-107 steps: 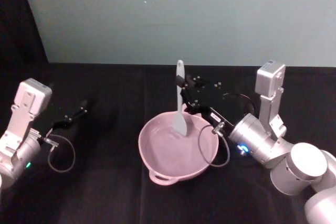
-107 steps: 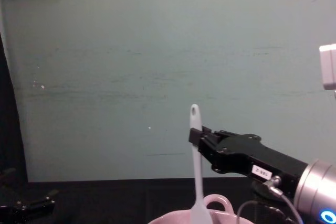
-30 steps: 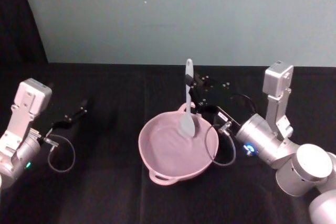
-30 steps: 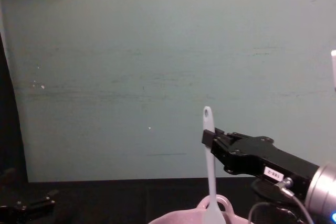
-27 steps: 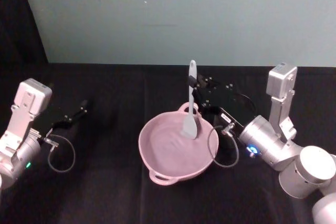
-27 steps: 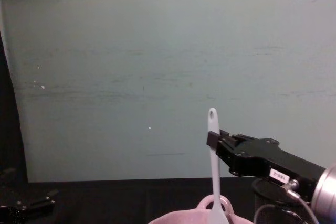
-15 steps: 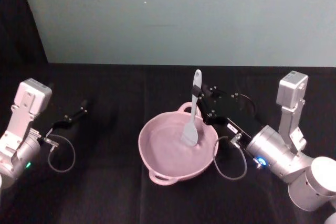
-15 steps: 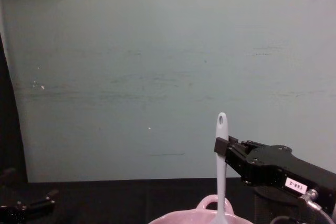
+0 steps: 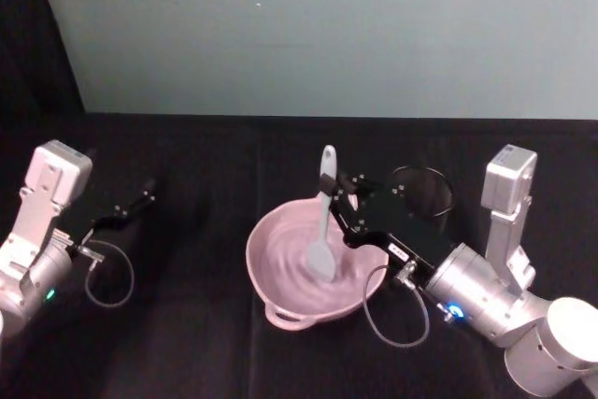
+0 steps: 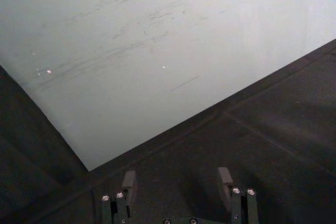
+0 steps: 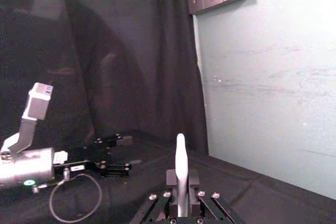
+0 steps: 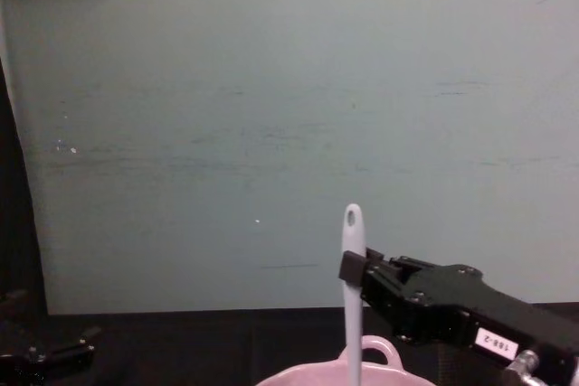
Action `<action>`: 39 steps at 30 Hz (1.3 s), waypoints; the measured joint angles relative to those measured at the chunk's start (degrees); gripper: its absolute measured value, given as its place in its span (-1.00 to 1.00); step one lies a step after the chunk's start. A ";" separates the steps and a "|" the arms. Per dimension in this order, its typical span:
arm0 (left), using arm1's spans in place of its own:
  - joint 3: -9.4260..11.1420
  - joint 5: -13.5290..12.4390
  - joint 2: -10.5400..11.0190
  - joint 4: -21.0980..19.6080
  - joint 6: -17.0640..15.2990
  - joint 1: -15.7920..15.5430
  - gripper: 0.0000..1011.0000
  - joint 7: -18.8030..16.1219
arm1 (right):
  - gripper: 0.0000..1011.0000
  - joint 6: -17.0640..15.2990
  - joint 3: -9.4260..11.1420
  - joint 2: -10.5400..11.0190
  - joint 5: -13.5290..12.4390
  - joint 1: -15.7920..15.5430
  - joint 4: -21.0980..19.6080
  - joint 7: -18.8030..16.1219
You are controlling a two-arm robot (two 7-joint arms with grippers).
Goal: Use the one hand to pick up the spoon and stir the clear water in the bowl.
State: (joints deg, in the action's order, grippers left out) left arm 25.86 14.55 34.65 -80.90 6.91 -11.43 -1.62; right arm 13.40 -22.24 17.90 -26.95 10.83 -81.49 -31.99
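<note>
**A:** Where is the spoon point(image 9: 324, 217)?

**B:** It stands nearly upright in the pale pink bowl point(image 9: 258, 242). Its paddle blade is down near the middle, and the handle end with the oval hole points up.

**A:** What has hold of it?

**B:** The right gripper point(image 9: 333, 195). It reaches in from the right across the bowl's far rim. Its narrow black fingers pinch the handle from both sides, just below the hole. The right wrist view shows the handle rising from between them.

**A:** And the water point(image 9: 288, 266)?

**B:** Faint ripples show around the blade.

**A:** What about the bowl itself?

**B:** It sits on the black table point(image 9: 196, 343), with its loop handle on the near rim. A black wire-mesh cup point(image 9: 422, 190) stands just behind the right gripper.

**A:** And the other arm?

**B:** The left gripper point(image 9: 140, 201) is out on the left, low over the table and well apart from the bowl. Its fingers point(image 10: 128, 179) are spread with nothing between them.
</note>
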 joint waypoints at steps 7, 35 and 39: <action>0.00 0.00 0.00 0.00 0.00 0.00 0.99 0.00 | -0.75 -0.33 -1.29 -0.77 -0.39 0.95 0.66 -0.54; 0.00 0.00 0.00 0.00 0.00 0.00 0.99 0.00 | -0.75 1.22 -1.54 -4.44 0.60 8.68 10.61 0.93; 0.00 0.00 0.00 0.00 0.00 0.00 0.99 0.00 | -0.75 1.26 -0.65 -4.06 0.86 8.75 10.92 1.40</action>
State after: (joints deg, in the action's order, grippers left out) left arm 25.86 14.55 34.65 -80.90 6.90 -11.43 -1.62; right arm 14.67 -22.89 13.85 -26.09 19.58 -70.57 -30.58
